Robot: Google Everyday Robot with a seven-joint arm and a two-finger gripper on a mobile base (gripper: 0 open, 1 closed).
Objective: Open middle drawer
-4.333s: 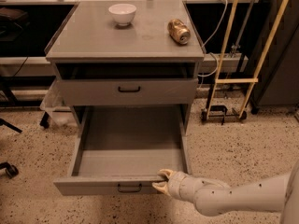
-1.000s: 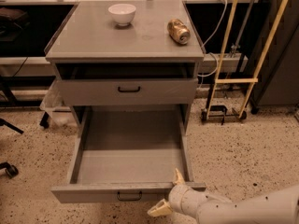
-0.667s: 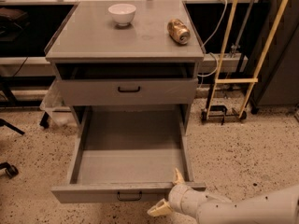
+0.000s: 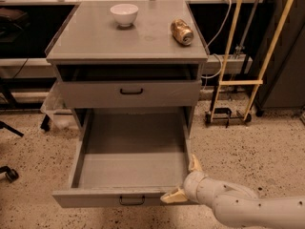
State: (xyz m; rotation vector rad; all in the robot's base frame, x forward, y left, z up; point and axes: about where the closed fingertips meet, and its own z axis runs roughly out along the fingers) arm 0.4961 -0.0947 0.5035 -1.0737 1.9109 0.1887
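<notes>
Camera view: a grey flat-topped cabinet (image 4: 90, 39) stands on a speckled terrazzo floor (image 4: 257, 149). On its top are a round white bowl (image 4: 124, 14) and a metallic can (image 4: 182, 31) lying on its side. The middle drawer (image 4: 133, 168) is extended far out, exposing its smooth grey tray. The gripper (image 4: 181, 179) sits at the drawer's front right corner with its cream fingers (image 4: 194, 163) spread apart, grasping nothing.

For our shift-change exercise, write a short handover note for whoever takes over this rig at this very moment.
End effector: open, fingers spread at the front right corner of the middle drawer, off its handle.
Middle drawer: pulled far out, nothing visible in its tray.
Done: the drawer looks fully open.
Left: probably only backing the arm away.
Cabinet top: bowl and can.
</notes>
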